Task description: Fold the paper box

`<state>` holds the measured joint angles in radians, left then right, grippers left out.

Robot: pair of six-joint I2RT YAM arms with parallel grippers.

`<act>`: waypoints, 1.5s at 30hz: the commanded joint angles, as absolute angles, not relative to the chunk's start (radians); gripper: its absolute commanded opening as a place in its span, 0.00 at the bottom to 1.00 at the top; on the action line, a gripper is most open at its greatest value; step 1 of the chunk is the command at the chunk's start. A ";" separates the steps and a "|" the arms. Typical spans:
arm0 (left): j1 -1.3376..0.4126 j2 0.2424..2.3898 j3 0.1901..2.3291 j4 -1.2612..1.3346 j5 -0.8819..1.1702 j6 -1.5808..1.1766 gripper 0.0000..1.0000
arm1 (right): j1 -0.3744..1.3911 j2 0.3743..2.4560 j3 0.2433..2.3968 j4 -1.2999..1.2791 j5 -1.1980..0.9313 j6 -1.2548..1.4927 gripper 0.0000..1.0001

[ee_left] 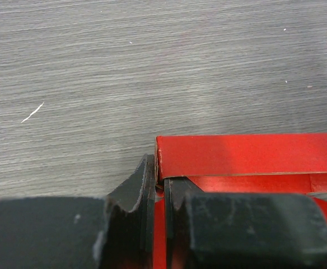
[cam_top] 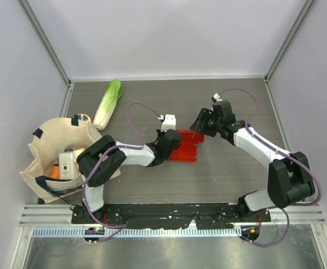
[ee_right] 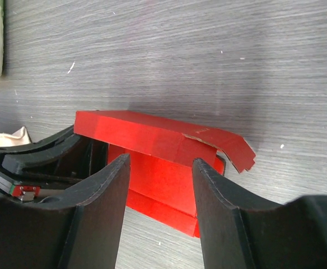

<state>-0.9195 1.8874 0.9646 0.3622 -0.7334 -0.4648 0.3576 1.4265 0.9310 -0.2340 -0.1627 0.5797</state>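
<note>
The paper box (ee_right: 146,137) lies with its long wall crosswise, just ahead of the open, empty right jaws; left jaws clamp its side.

left gripper (ee_left: 159,193) tight on red paper box (ee_left: 247,154)

A grey wooden table (cam_top: 236,185) fills the middle. A long green and white cabbage (cam_top: 107,103) lies at about ten o'clock. A beige cloth bag (cam_top: 51,137) sits at nine o'clock, just beside the cabbage, with a white box (cam_top: 67,163) and something orange (cam_top: 55,170) inside.
</note>
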 commanded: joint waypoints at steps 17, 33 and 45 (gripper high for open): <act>-0.913 1.839 0.954 0.377 -0.773 -0.476 0.00 | 0.364 1.442 0.841 -0.092 -0.183 0.676 0.46; -0.920 1.824 0.934 0.393 -0.756 -0.483 0.00 | 0.333 1.494 0.684 0.411 -0.282 1.138 0.34; -0.923 1.772 0.905 0.390 -0.752 -0.574 0.00 | 0.241 1.609 0.431 0.965 -0.311 1.384 0.01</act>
